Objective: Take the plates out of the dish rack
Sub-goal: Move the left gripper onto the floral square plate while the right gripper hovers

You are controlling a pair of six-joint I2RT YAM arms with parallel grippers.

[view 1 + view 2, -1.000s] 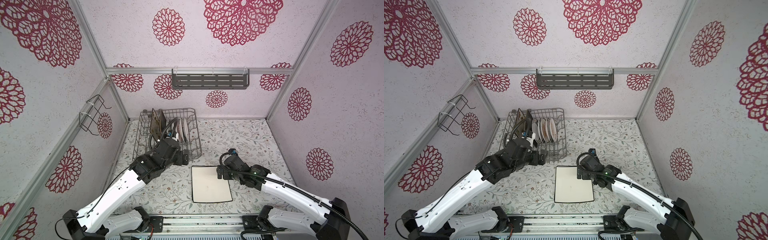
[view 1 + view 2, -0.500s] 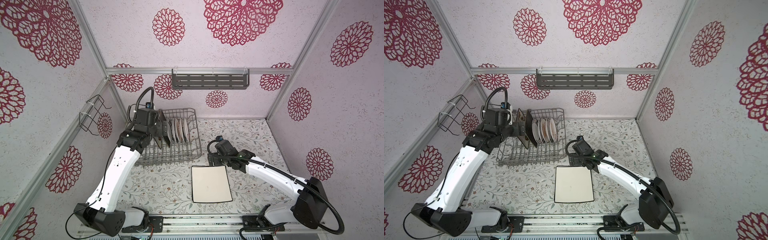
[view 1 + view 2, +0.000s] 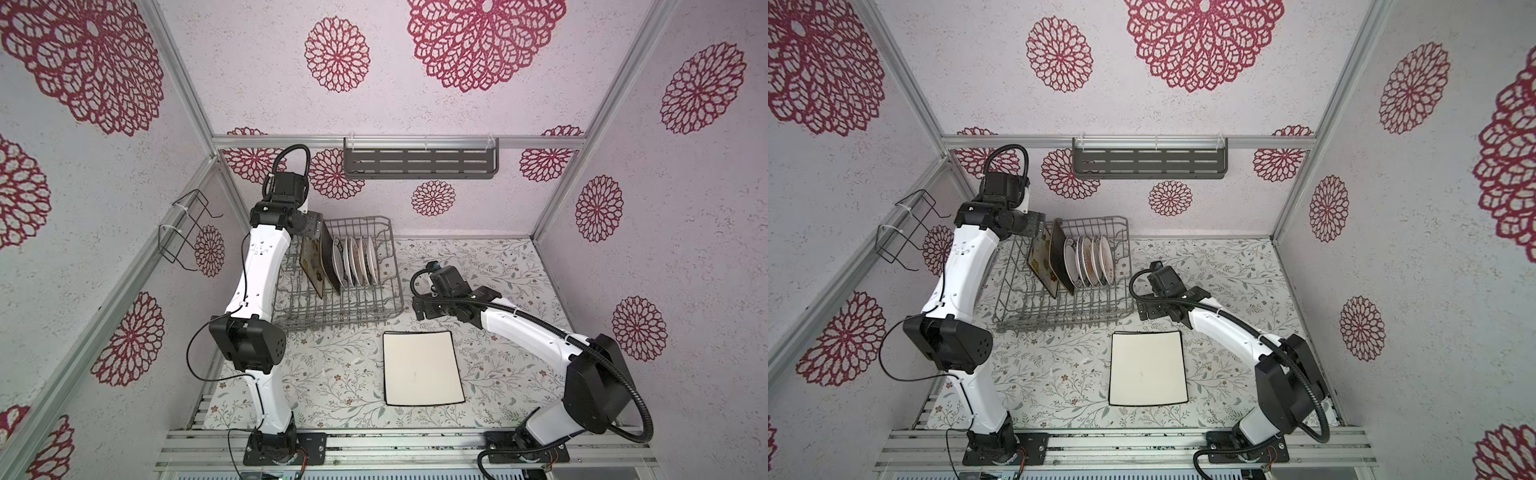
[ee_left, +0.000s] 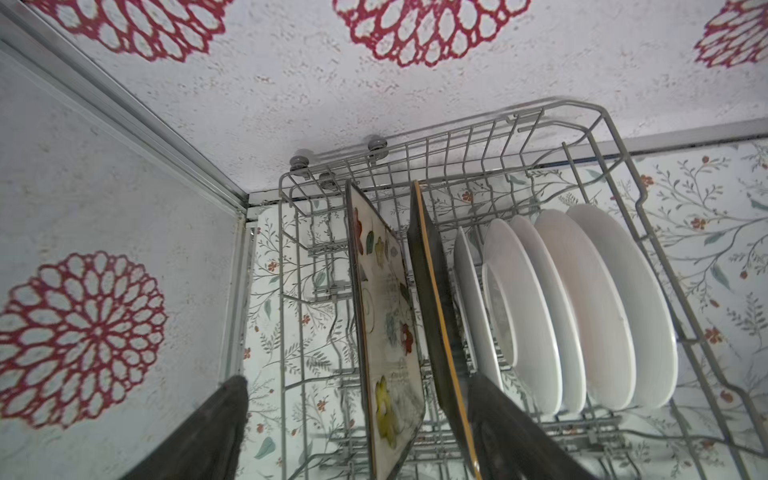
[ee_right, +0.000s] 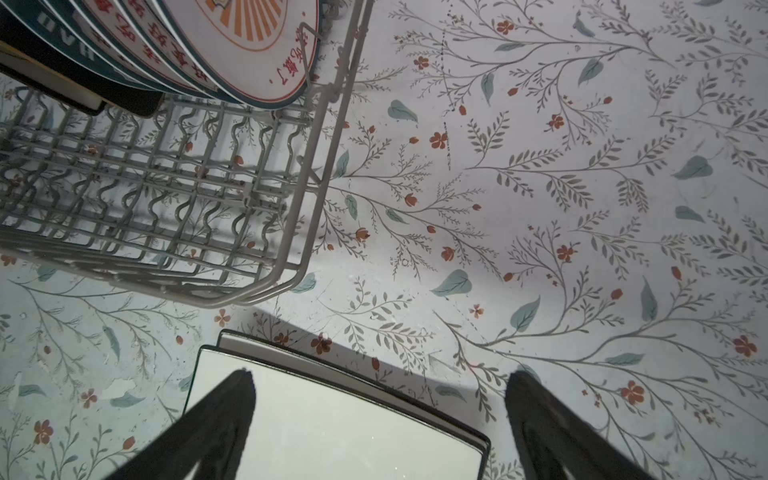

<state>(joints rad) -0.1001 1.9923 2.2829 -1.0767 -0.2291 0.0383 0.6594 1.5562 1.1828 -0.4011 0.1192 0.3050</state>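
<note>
Straddling floral plate [image 4: 386,316], brown plate [image 4: 432,299] in dish rack [image 3: 340,309]: left hand [image 4: 357,378] spread.

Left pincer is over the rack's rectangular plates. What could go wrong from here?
1. The open left pincer straddles both the floral plate and the dark brown plate; closing may catch two at once.
2. It also hangs close beside the round white plates; a sideways slip could knock them.
3. Lifting at a tilt could snag the dish rack tines.

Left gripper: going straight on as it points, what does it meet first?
Probably the cream floral rectangular plate standing in the grey wire dish rack, between the left gripper's open jaws; depth unclear.
</note>
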